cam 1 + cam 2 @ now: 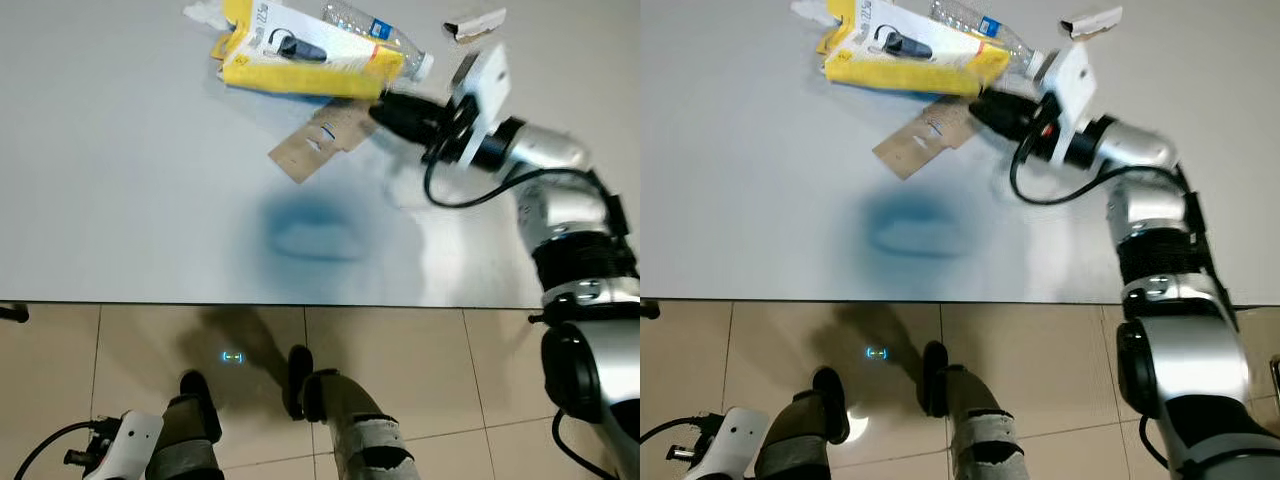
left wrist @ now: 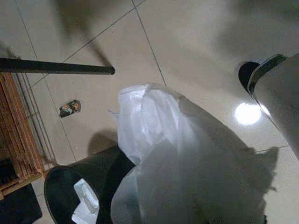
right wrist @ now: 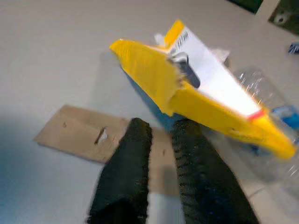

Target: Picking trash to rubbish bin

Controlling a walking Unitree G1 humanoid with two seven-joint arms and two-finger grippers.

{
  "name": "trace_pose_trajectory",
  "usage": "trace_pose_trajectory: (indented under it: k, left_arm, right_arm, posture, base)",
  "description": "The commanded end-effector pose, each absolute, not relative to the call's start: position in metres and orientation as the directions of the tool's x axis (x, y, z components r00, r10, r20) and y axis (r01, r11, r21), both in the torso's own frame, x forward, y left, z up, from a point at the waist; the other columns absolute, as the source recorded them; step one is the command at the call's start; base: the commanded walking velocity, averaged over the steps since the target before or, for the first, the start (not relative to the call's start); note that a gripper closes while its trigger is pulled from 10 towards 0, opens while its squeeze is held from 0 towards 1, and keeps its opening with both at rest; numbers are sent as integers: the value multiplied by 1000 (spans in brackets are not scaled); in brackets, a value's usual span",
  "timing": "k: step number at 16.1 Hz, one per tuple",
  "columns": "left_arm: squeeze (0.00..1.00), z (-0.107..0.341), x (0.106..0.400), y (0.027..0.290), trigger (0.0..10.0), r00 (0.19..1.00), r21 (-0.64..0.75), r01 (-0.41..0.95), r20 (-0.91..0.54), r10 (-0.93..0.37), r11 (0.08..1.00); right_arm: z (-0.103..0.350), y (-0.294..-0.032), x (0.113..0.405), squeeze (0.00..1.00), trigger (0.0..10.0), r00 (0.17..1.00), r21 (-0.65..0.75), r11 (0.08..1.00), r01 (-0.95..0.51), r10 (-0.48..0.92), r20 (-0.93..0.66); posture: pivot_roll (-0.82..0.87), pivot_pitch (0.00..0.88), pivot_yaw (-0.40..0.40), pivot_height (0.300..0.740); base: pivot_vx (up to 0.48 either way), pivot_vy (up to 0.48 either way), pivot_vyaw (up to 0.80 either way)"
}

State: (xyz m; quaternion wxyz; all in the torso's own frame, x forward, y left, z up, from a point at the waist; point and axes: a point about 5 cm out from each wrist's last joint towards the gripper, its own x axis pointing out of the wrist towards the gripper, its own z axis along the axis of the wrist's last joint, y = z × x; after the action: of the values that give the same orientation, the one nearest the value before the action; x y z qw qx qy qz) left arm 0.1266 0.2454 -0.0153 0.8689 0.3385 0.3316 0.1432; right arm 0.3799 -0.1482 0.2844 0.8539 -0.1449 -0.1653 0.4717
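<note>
On the grey table lie a yellow box, a clear plastic bottle behind it, a flat brown cardboard piece and a small white scrap. My right gripper reaches across the table. Its tips are over the cardboard's far end, right at the yellow box's near edge. In the right wrist view the black fingers stand slightly apart, open, with nothing between them, and the yellow box lies just ahead. My left arm hangs idle by my leg.
The table's front edge runs across the view above a tiled floor. Near my left arm are a black bin with white rubbish inside and a large white plastic bag. A wooden rack, a black rod and a small wrapper are close by.
</note>
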Motion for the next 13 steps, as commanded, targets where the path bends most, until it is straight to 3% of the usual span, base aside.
trace_pose_trajectory:
  k: [1, 13]
  left_arm:
    - [0, -28, 123, 210, 10000, 753, 596, 38, -545, 369, 802]
    - [0, -31, 133, 203, 10000, 765, 579, 27, -537, 356, 815]
  right_arm:
    - [287, -161, 376, 1000, 10000, 511, -399, 529, -749, 845, 160]
    - [321, -146, 366, 1000, 10000, 459, -410, 517, -751, 856, 239]
  posture:
    - [-67, 424, -317, 740]
    - [-59, 394, -317, 740]
  base:
    - [0, 0, 0]
    - [0, 0, 0]
